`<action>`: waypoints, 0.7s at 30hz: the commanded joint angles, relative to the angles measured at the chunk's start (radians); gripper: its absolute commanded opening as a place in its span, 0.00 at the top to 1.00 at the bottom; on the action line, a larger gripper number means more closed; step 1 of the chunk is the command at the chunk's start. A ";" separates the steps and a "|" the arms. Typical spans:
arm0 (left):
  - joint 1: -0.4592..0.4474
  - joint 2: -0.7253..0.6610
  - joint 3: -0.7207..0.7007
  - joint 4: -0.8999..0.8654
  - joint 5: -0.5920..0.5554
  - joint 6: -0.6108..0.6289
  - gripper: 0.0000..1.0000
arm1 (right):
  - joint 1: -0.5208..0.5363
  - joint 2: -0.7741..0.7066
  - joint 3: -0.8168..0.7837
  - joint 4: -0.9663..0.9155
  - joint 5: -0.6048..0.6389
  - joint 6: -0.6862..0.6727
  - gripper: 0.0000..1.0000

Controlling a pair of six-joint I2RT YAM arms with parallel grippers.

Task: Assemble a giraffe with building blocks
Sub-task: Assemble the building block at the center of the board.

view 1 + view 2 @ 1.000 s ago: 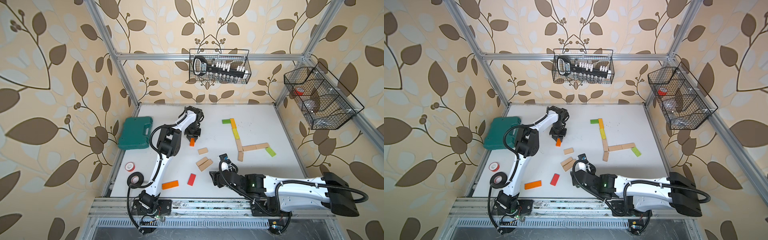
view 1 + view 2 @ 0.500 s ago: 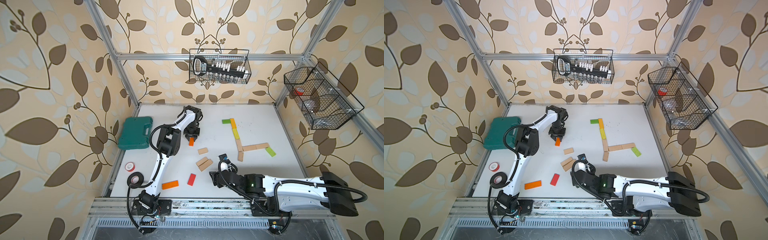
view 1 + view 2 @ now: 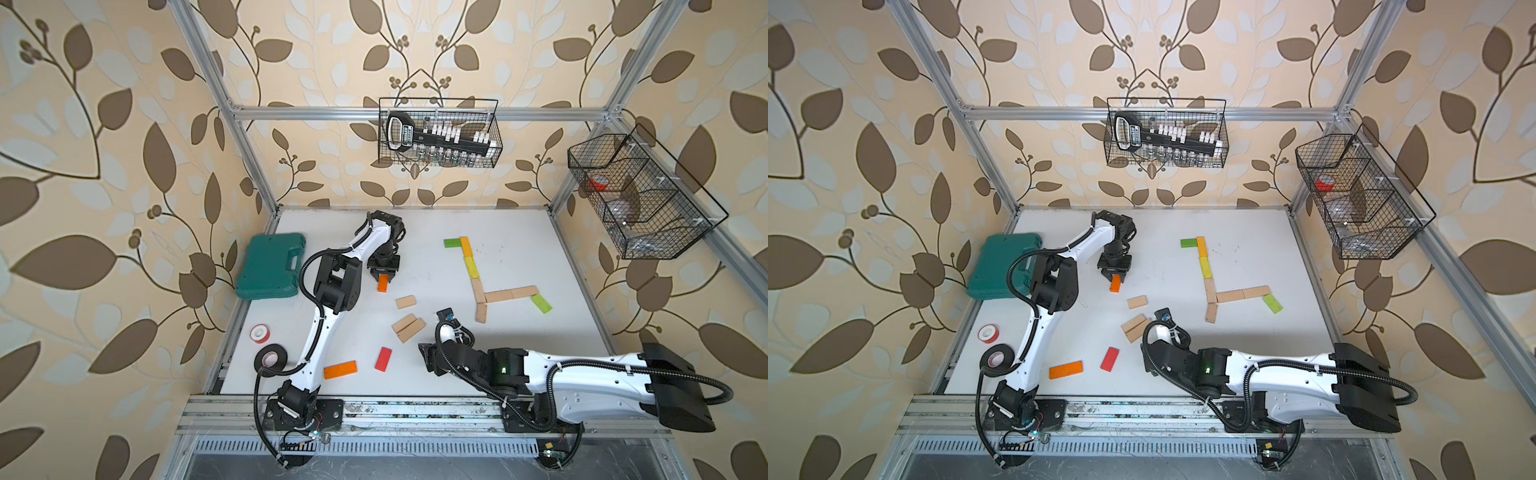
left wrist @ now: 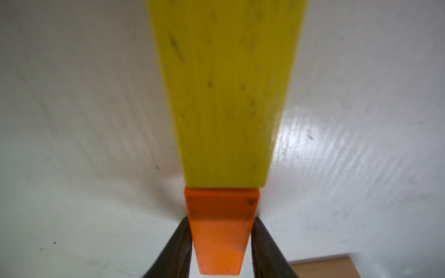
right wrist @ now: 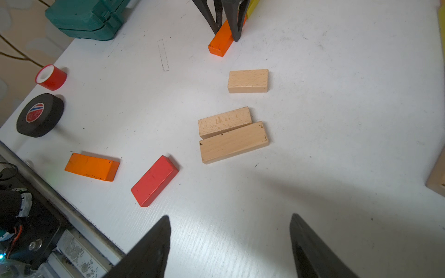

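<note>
My left gripper (image 4: 221, 221) stands over a small orange block (image 3: 382, 283) lying flat on the white table (image 3: 519, 249). Its fingers (image 4: 178, 240) flank the block's sides with thin gaps, so it is open. A yellow block (image 4: 224, 96) lies end to end with the orange one. The flat figure of green, orange, yellow and beige blocks (image 3: 478, 290) lies at the right. Loose blocks lie between the arms: beige (image 5: 248, 81), a beige pair (image 5: 232, 134), red (image 5: 154, 180), orange (image 5: 91, 166). My right gripper (image 5: 230, 240) hovers open and empty near the front.
A green plastic case (image 3: 270, 266) sits at the table's left edge, with a red tape roll (image 3: 260, 333) and a black tape roll (image 3: 269, 358) nearer the front. Wire baskets (image 3: 438, 133) hang on the back and right walls.
The left jaws have eased apart from the orange block, which stays where it lay. The right arm has not moved.
</note>
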 commanded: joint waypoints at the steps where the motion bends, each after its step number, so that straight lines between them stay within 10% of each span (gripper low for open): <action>1: 0.005 0.001 0.032 -0.030 0.009 0.013 0.53 | -0.007 0.003 0.023 0.001 0.007 -0.006 0.25; 14: 0.003 -0.301 0.081 -0.040 -0.059 -0.023 0.39 | -0.009 -0.043 0.043 -0.053 0.031 0.009 0.25; 21: 0.003 -0.624 -0.132 0.004 -0.125 -0.056 0.41 | -0.013 -0.111 0.049 -0.081 0.061 0.028 0.25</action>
